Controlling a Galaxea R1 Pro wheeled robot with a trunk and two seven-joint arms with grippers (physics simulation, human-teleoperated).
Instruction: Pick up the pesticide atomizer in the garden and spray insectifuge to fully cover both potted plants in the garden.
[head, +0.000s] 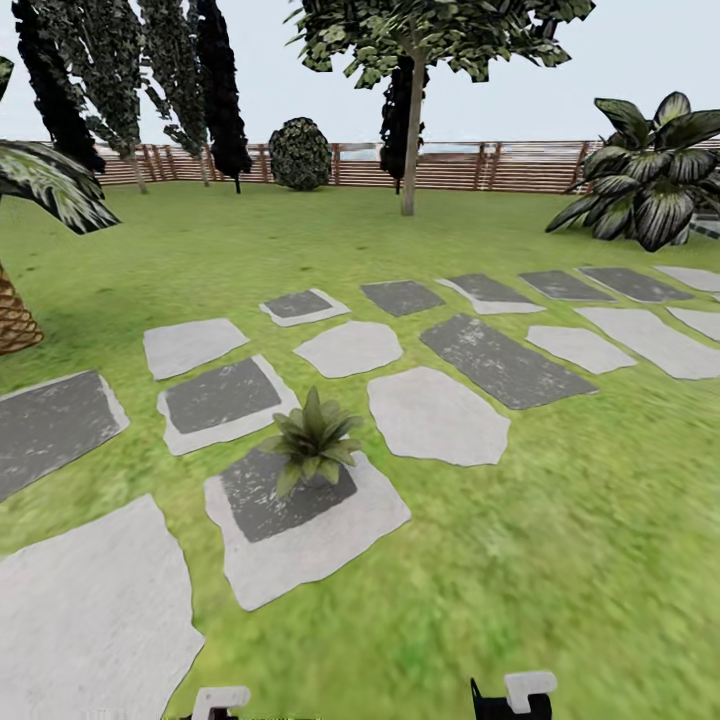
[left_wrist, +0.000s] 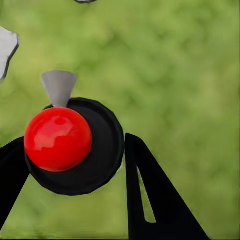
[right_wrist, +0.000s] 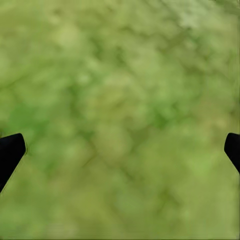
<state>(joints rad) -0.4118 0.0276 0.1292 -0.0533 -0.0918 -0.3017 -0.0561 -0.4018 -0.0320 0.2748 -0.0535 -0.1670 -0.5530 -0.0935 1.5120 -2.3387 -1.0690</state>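
The pesticide atomizer (left_wrist: 102, 155) shows end-on in the left wrist view: a round black body with a red spot (left_wrist: 57, 139) and a grey nozzle tip (left_wrist: 58, 86). My left gripper (left_wrist: 75, 144) is shut on it, one black finger (left_wrist: 150, 195) on each side, above grass. One potted plant (head: 313, 443), a low rosette of pointed green leaves, stands on a grey stepping slab (head: 300, 545) ahead of me, slightly left of centre in the head view. My right gripper (right_wrist: 120, 150) is open over bare lawn, with nothing between its fingertips (right_wrist: 10, 152).
Grey stepping slabs (head: 438, 413) cross the lawn from left to far right. A scaly palm trunk (head: 15, 318) stands at the left edge and a big broad-leaved plant (head: 650, 170) at the far right. A tree (head: 411, 130) and the brown slat fence (head: 520, 165) stand behind.
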